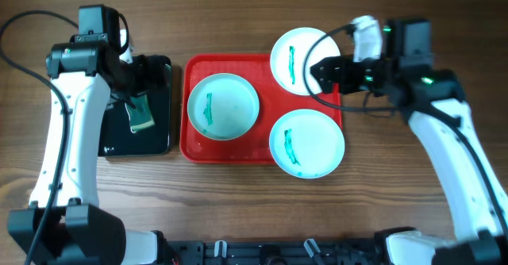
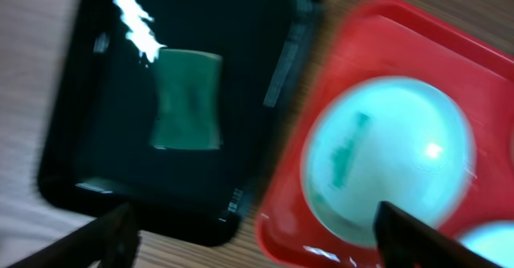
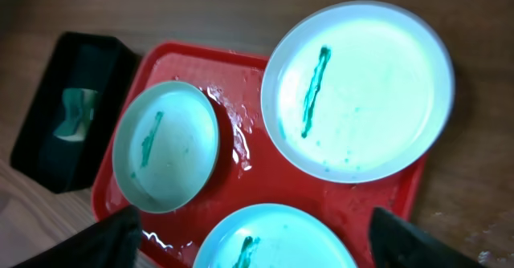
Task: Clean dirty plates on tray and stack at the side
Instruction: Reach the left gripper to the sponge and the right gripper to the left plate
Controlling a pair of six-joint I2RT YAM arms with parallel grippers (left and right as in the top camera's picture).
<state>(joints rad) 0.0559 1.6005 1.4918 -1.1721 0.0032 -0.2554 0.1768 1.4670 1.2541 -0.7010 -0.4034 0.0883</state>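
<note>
The red tray (image 1: 262, 144) holds three plates, each streaked green. The white plate (image 1: 292, 59) lies on its far right corner, one aqua plate (image 1: 222, 106) on its left half, and the other aqua plate (image 1: 307, 144) overhangs its near right corner. My right gripper (image 1: 321, 72) is open and empty, above the white plate's right edge. In the right wrist view, the gripper (image 3: 257, 244) spans the lower aqua plate (image 3: 273, 240), with the white plate (image 3: 361, 91) beyond. My left gripper (image 1: 135, 98) is open and empty above the black tray; its wrist view (image 2: 257, 244) is blurred.
A narrow black tray (image 1: 159, 67) stands left of the red tray and holds a green sponge (image 1: 141, 116). The sponge (image 2: 187, 99) lies flat in the tray's middle. Wood table surrounds both trays. Cables hang from both arms.
</note>
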